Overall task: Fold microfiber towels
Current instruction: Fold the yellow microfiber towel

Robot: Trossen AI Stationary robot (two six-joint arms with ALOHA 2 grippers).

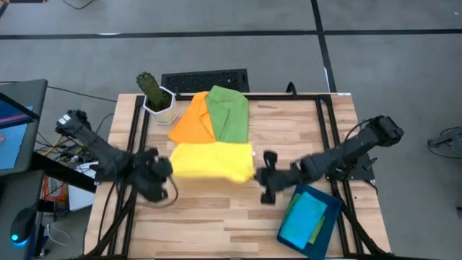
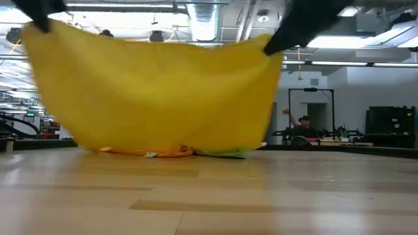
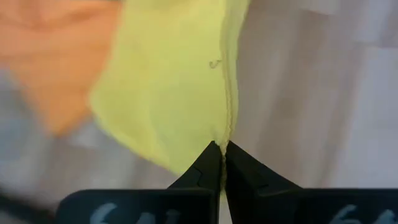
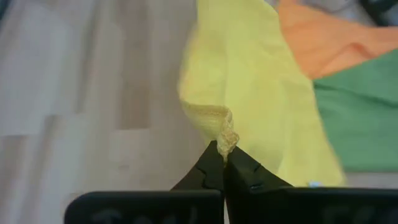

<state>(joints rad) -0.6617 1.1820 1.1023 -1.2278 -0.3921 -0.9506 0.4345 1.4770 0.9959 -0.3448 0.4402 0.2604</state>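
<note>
A yellow towel [image 1: 213,160] hangs spread between my two grippers above the table's middle; it covers the upper left and middle of the low view [image 2: 157,91]. My left gripper [image 1: 170,167] is shut on its left corner, my right gripper [image 1: 260,173] on its right corner. An orange towel [image 1: 193,119] and a green towel [image 1: 229,112] lie flat on the table behind it. A bright blue towel [image 1: 303,217] lies on another green one in the dark teal tray [image 1: 328,220] at the near right. My left gripper pinches the yellow towel's hemmed edge [image 3: 225,134] at a corner between its two fingertips. The towel is held up above the table and hangs from the fingers. My right gripper pinches a bunched corner [image 4: 225,142] of the yellow towel between its two fingertips. The towel hangs from it, lifted off the table near the fingers; the top edge between the two grippers sags a little [image 2: 183,39].
A potted cactus [image 1: 154,94] stands at the table's far left corner, a black keyboard [image 1: 205,79] beyond the far edge. Bare wood lies along the table's near side [image 1: 216,224]. A person shows far back in the low view [image 2: 302,124].
</note>
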